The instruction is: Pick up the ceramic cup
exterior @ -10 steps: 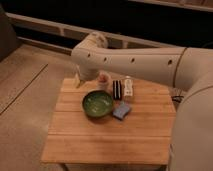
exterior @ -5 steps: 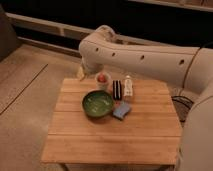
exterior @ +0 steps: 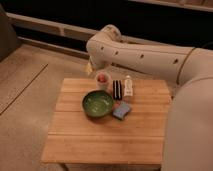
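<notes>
The ceramic cup [exterior: 103, 79] is small and pale with red-orange inside. It stands upright at the back of the wooden table [exterior: 100, 140], just behind the wide green bowl [exterior: 98, 104]. My gripper [exterior: 90, 68] hangs from the white arm [exterior: 145, 55] beyond the table's back edge, a little left of the cup and apart from it. It holds nothing that I can see.
To the right of the cup stand a dark rectangular object [exterior: 117, 89] and a small white bottle [exterior: 128, 86]. A blue sponge [exterior: 122, 110] lies right of the bowl. The arm's thick body [exterior: 192, 125] fills the right side. A dark wall runs behind.
The arm has swung to the right across the frames. The gripper has shifted slightly right, toward the cup. The objects on the table have not moved.
</notes>
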`<state>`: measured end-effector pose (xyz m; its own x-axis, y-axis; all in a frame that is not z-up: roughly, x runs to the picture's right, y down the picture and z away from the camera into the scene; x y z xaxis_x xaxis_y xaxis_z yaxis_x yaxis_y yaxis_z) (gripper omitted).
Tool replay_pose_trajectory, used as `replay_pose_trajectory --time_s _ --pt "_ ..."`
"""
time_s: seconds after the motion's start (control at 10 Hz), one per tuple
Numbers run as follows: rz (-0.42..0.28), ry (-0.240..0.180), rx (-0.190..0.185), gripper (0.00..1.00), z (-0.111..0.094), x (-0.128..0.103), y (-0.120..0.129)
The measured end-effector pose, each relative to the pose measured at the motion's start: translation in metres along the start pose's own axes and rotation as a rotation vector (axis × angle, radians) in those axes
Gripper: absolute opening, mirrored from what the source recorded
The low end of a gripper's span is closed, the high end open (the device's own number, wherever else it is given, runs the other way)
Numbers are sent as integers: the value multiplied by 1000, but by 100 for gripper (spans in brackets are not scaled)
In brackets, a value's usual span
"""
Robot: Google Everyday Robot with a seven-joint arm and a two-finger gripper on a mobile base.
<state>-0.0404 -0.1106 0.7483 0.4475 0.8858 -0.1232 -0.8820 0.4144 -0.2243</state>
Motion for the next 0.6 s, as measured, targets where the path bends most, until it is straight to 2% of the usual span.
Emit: replay_pose_trajectory --time_s 0.2,0.4,0.5,0.6 --pt "-40 -9 -14 65 18 -19 -9" --pt "-59 17 -51 65 45 -24 -7" --pt "-58 33 -64 65 55 -22 -8" --pt "-33 67 -89 65 70 -14 -8"
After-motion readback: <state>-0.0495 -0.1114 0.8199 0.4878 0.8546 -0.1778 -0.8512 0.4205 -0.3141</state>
